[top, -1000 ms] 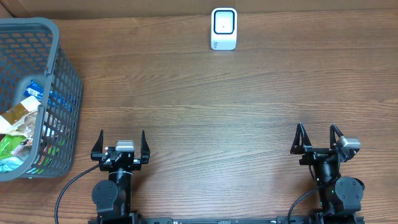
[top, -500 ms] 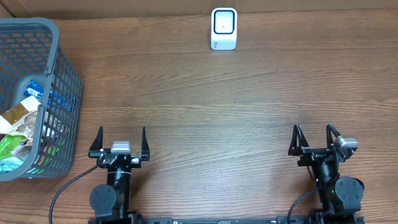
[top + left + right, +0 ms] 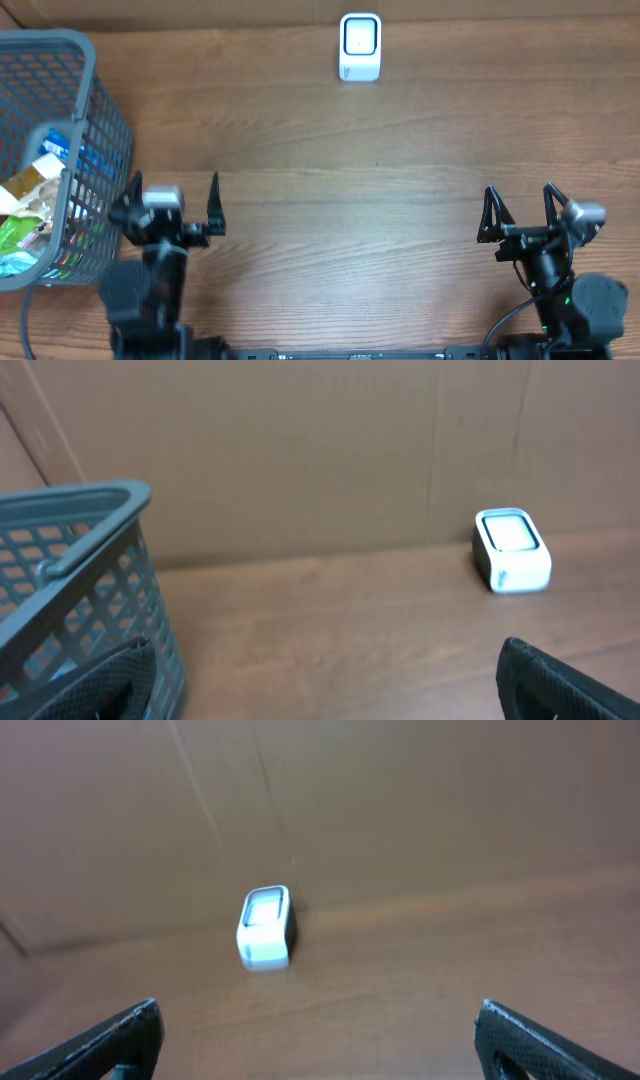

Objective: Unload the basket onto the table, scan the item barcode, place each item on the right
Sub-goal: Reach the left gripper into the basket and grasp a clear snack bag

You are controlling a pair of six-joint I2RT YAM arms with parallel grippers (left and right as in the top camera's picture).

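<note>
A white barcode scanner (image 3: 360, 46) stands at the table's far edge, its window facing up; it also shows in the left wrist view (image 3: 512, 550) and the right wrist view (image 3: 266, 928). Several packaged items (image 3: 28, 190) lie in the grey basket (image 3: 105, 120) at the left. My left gripper (image 3: 172, 185) is open and empty right beside the basket's near right wall, which fills the left of its wrist view (image 3: 90, 590). At the near right, my right gripper (image 3: 519, 192) is also open and empty, pointing toward the scanner.
Bare wooden tabletop (image 3: 350, 190) stretches between the two grippers and the scanner. A cardboard wall (image 3: 300, 450) rises behind the table's far edge. The basket's tall mesh wall stands just left of the left gripper's finger.
The left arm has lifted and swung left, toward the basket. The right arm has shifted a little right and forward. Both grippers stayed open.
</note>
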